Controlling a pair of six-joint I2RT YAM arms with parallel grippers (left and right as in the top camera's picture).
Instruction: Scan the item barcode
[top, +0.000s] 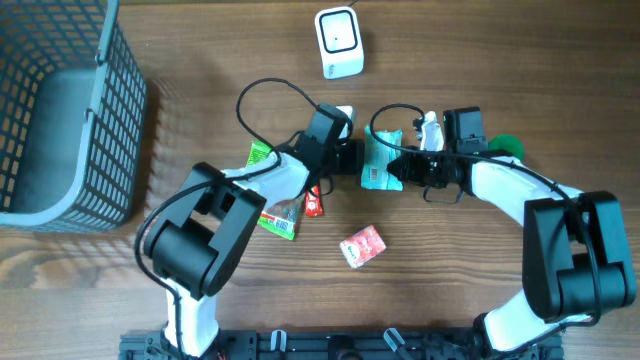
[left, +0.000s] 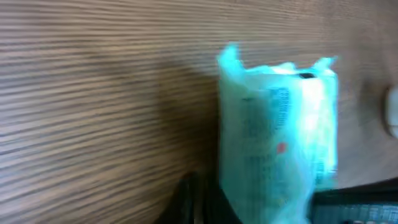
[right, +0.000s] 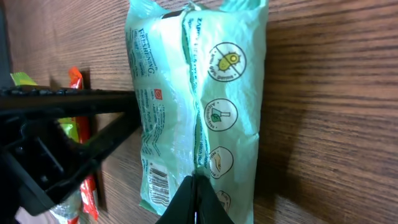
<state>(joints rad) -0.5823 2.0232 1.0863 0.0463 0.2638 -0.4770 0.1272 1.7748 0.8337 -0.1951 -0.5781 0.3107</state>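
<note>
Both arms meet mid-table on the mint-green soft plastic pack (top: 379, 160), well short of the white box-shaped scanner (top: 338, 42) on the far side. The right gripper (right: 195, 190) is clenched on the pack's back seam. The left gripper (top: 356, 159) comes in from the opposite side, jaws closed, and looks pinched on the pack's side edge, tho the left wrist view is too blurred to confirm. A shadow beside the pack suggests it's lifted off the wooden table (top: 480, 60), not lying flat.

Step in hand, we reckon: orienting the pack btwn the two arms before the scan. The black-and-white barcode (right: 159, 182) sits on the seam side, near one end, facing the right wrist cam. Next move calls for carrying the pack over to the scanner w/ that barcode turned to its window, fingers clear of the bars.
</note>
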